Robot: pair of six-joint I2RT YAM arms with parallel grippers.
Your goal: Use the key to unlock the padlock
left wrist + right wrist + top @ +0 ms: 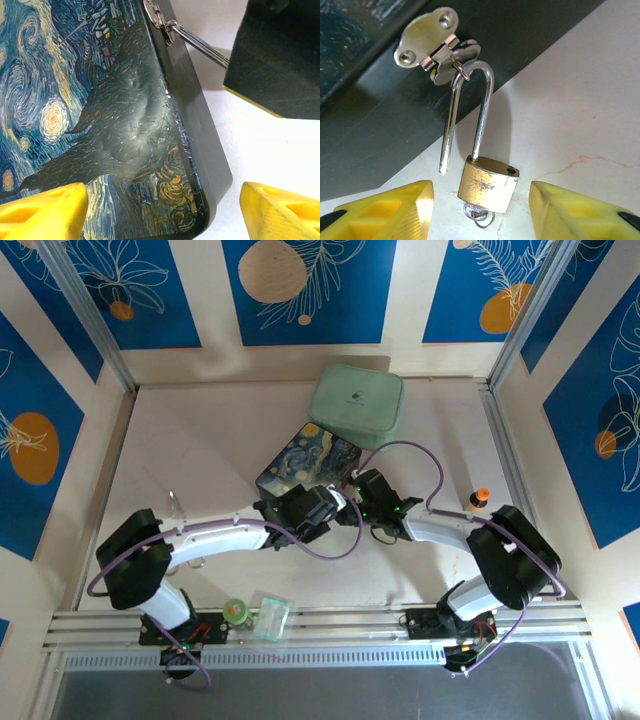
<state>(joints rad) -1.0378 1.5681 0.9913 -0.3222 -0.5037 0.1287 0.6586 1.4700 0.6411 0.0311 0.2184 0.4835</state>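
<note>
Below the clasp, my open right fingers sit around the padlock to grab its six-o'clock key; open left fingers guard the box.

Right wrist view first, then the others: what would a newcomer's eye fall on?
The brass padlock hangs from the hasp of the painted box, its shackle open and the key in its base, between the open fingers of the right gripper. Behind the box lies a mint-green case.

Scuffed brass padlock, polished steel shackle, glossy scratched painted box
</note>
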